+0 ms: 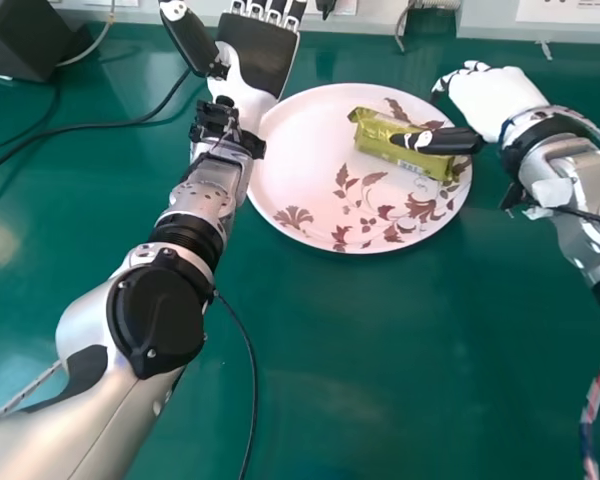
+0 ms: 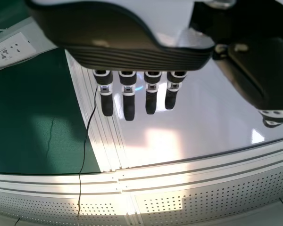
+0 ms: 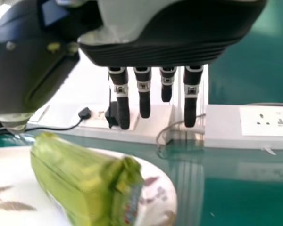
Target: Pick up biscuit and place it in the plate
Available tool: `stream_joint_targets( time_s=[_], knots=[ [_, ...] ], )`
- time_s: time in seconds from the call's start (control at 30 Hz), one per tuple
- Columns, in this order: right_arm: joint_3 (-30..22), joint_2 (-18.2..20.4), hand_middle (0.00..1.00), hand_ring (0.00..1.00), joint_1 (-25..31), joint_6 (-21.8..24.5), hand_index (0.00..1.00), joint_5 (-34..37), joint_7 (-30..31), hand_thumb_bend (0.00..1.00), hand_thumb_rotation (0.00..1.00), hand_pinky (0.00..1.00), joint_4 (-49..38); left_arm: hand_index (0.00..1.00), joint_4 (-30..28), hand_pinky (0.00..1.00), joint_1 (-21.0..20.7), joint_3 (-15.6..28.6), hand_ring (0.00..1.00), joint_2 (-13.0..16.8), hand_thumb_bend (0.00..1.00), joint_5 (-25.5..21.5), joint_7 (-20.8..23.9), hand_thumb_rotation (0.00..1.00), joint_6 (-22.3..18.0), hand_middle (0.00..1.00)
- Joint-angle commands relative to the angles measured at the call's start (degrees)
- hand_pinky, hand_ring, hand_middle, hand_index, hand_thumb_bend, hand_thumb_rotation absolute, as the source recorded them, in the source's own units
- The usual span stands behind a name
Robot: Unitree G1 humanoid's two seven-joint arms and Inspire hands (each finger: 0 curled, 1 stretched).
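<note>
Biscuit packet, plump and oblong, in a glossy yellow-green wrapper (image 1: 368, 127): lying on a round, pale pinkish-white plate with a brown leaf pattern (image 1: 305, 125), toward the plate's far right part in the head view. Right robot hand, white and black with jointed fingers (image 1: 490, 98), is just to the right of it, above the plate's edge. Its black thumb reaches leftward across the packet in that view; whether thumb and wrapper touch, cannot tell. Fingers straight, pointing away past the far side of the packet, not curled round it. Hand released, no grasp on the wrapper. In the right wrist view the thumb tip sits near one end of the packet, the fingers well off to the side.

Packet's look: boxy, filled out, wrapper wrinkled and catching light along its top. One end gathered and crumpled, with a narrow strip of blue, white and red marking beside it. Packet lies on its long side, slanting across the plate, its crumpled end toward the rim.

Left robot hand, white and black (image 1: 255, 55): fingers straight, grasping nothing, beyond the plate's left side over the green bench (image 1: 330, 340).
</note>
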Motion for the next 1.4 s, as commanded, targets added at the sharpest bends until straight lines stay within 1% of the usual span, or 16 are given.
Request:
stream_joint_targets(
  time_s=[0.0,0.13,0.27,0.4,0.53,0.6,0.67,0.73,0.8,0.83,0.97,1.1,1.23,1.37],
  knots=[
    [-0.94,-0.52,0.91,0.90,0.95,0.50,0.77,0.34,0.89,1.00,0.55,0.72,-1.79,1.00,-0.57,0.90,-0.39,-0.27,0.91,0.03,0.94,-0.18,0.09,0.49,-0.36,0.99],
    [-1.29,-0.35,0.91,0.90,1.12,0.84,0.78,0.14,1.29,1.00,0.56,0.72,-2.74,1.00,-0.60,0.91,-0.49,-0.21,0.91,-0.07,0.95,-0.28,0.16,0.50,-0.41,0.98],
    [-1.60,-0.26,0.91,0.91,1.27,0.64,0.78,0.23,1.01,1.00,0.57,0.75,-3.17,1.00,-0.66,0.91,-0.54,-0.21,0.91,-0.05,0.97,-0.35,0.07,0.50,-0.42,0.98],
    [-2.39,-0.50,0.92,0.93,2.06,0.91,0.79,0.43,1.56,1.00,0.57,0.77,-5.40,1.00,-0.70,0.90,-0.59,-0.22,0.93,-0.06,0.97,-0.36,0.11,0.50,-0.59,0.98],
    [-3.53,-0.61,0.90,0.92,3.14,1.40,0.76,0.58,2.01,1.00,0.56,0.74,-7.75,1.00,-0.69,0.91,-0.67,-0.19,0.92,-0.01,0.96,-0.42,0.34,0.49,-0.35,0.98],
    [-4.13,-0.62,0.90,0.92,3.61,1.76,0.76,0.74,2.26,1.00,0.57,0.74,-8.68,1.00,-0.73,0.91,-0.70,-0.28,0.91,-0.06,0.95,-0.33,0.22,0.48,-0.56,0.98],
    [-4.69,-0.69,0.92,0.93,3.99,2.02,0.77,0.89,2.50,1.00,0.58,0.76,-9.51,1.00,-0.79,0.92,-0.73,-0.33,0.91,-0.14,0.95,-0.30,0.08,0.48,-0.82,0.98],
    [-5.30,-0.83,0.94,0.94,4.47,1.97,0.81,0.98,2.30,1.00,0.58,0.79,-10.42,1.00,-0.82,0.91,-0.75,-0.29,0.91,-0.19,0.96,-0.36,-0.01,0.49,-0.91,0.98],
    [-6.01,-1.06,0.94,0.94,5.02,1.93,0.81,1.10,2.14,1.00,0.57,0.79,-11.59,1.00,-0.81,0.90,-0.76,-0.28,0.91,-0.14,0.97,-0.37,0.11,0.53,-0.85,0.98],
    [-6.43,-1.08,0.93,0.93,5.34,2.14,0.80,1.16,2.15,1.00,0.57,0.78,-12.33,1.00,-0.78,0.90,-0.77,-0.27,0.91,-0.08,0.97,-0.37,0.34,0.55,-0.73,0.97],
    [-8.00,-0.76,0.91,0.91,6.54,3.62,0.75,1.26,2.37,1.00,0.54,0.75,-15.27,1.00,-0.73,0.89,-0.80,-0.37,0.90,-0.07,0.98,-0.22,0.88,0.55,-0.65,0.97],
    [-8.93,-0.48,0.91,0.92,7.56,5.22,0.78,1.02,2.93,1.00,0.55,0.76,-17.76,1.00,-0.77,0.89,-0.79,-0.36,0.90,-0.21,0.98,-0.25,1.05,0.57,-0.86,0.98],
    [-9.84,-0.16,0.91,0.91,8.84,6.13,0.77,1.22,3.01,1.00,0.53,0.76,-20.70,1.00,-0.72,0.89,-0.77,-0.39,0.90,-0.18,0.99,-0.19,1.50,0.58,-0.80,0.98],
    [-10.59,0.42,0.90,0.90,10.25,6.46,0.76,1.07,2.36,1.00,0.54,0.74,-23.78,1.00,-0.67,0.88,-0.79,-0.45,0.89,-0.33,0.99,-0.09,1.88,0.57,-0.88,0.97]
  ],
)
